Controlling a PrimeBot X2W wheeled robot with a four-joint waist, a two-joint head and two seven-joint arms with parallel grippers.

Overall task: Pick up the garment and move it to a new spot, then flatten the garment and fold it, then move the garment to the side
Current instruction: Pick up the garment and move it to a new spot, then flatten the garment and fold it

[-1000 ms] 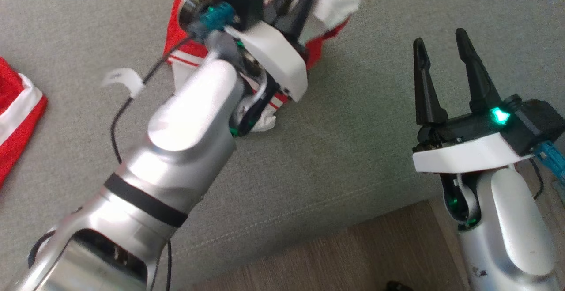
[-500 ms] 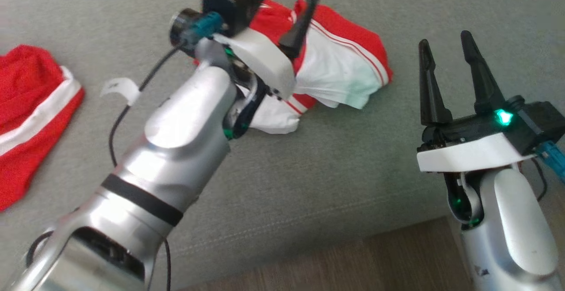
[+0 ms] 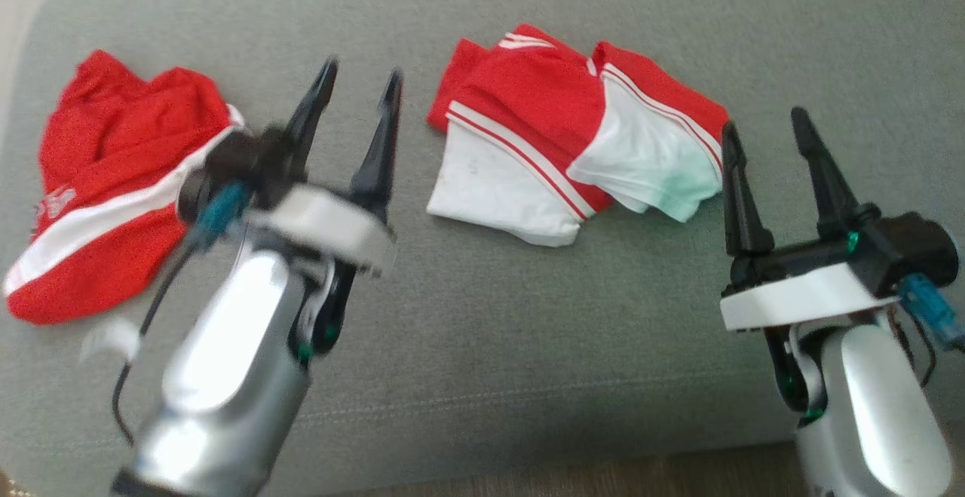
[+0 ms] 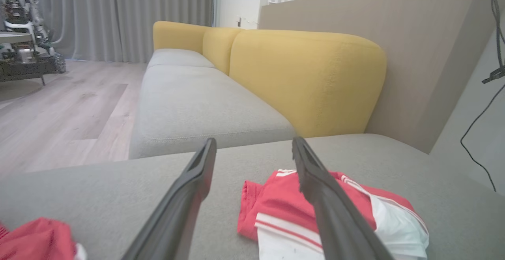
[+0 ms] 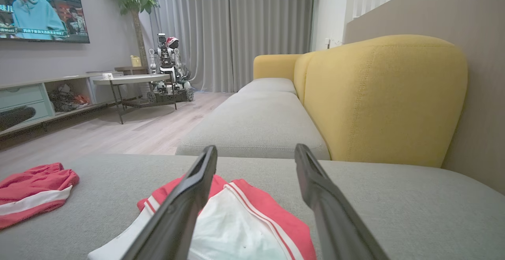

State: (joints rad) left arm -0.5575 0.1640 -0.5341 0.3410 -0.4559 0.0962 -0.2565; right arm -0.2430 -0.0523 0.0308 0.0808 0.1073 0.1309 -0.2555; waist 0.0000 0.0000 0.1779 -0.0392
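My left gripper stands open with nothing between its fingers. It is above the grey sofa seat, between the two pieces of clothing. My right gripper is open and empty too, toward the seat's right edge. In the head view one of its fingertips shows at the right end of the garment; I cannot tell whether it touches. The garment, red with white panels and thin white stripes, lies loosely folded toward the seat's far edge, a little right of the middle. A second red garment with a broad white band lies crumpled near the left edge, well apart from the first. A yellow backrest rises beyond the far edge.
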